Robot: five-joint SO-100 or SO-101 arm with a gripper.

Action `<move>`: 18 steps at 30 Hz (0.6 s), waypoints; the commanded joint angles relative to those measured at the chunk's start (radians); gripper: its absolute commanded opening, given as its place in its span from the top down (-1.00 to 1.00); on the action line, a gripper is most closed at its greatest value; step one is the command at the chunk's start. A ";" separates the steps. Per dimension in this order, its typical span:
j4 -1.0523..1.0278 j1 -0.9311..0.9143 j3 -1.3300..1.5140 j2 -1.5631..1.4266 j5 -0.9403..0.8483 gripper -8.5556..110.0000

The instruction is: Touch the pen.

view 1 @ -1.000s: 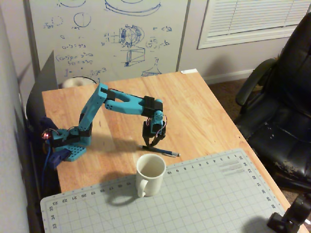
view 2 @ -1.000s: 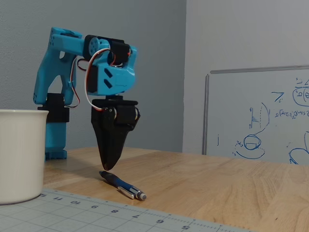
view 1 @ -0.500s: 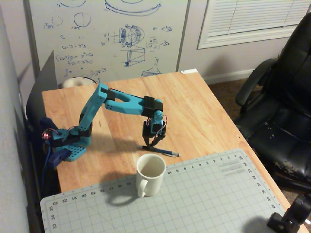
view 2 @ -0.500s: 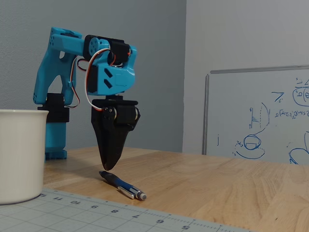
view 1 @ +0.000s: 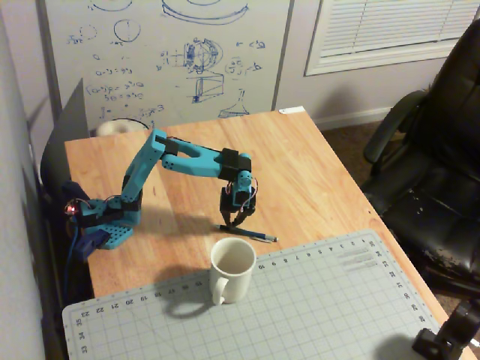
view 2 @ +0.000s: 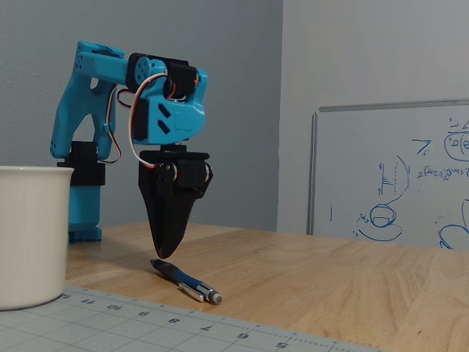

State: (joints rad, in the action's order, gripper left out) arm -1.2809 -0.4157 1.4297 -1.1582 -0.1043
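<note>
Pen [view 2: 185, 279] is lying flat on the counter [view 1: 315, 180] beside the cutting mat, long axis running away from our claw [view 2: 165, 255]. Claw is hanging tips-down just above its rear end, seemingly pinched narrow and empty; we are judging contact nearly made.

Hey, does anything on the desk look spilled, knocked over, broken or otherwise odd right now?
Nothing stands out. The white mug stands upright on the cutting mat, the pen lies flat on the wooden table, and the hand hangs just above the pen's end.
</note>
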 commanded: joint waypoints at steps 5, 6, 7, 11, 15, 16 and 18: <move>-0.012 0.009 -0.064 -0.067 -0.008 0.85; -0.012 0.009 -0.067 -0.067 -0.008 0.85; -0.012 0.009 -0.072 -0.066 -0.008 0.85; -0.012 0.009 -0.061 -0.064 -0.008 0.85; -0.012 0.009 -0.058 -0.064 -0.008 0.85; -0.012 0.009 -0.058 -0.064 -0.006 0.85; -0.012 0.009 -0.058 -0.064 -0.006 0.85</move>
State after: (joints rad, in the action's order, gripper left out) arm -1.2809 -0.4157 1.4297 -1.1582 -0.1043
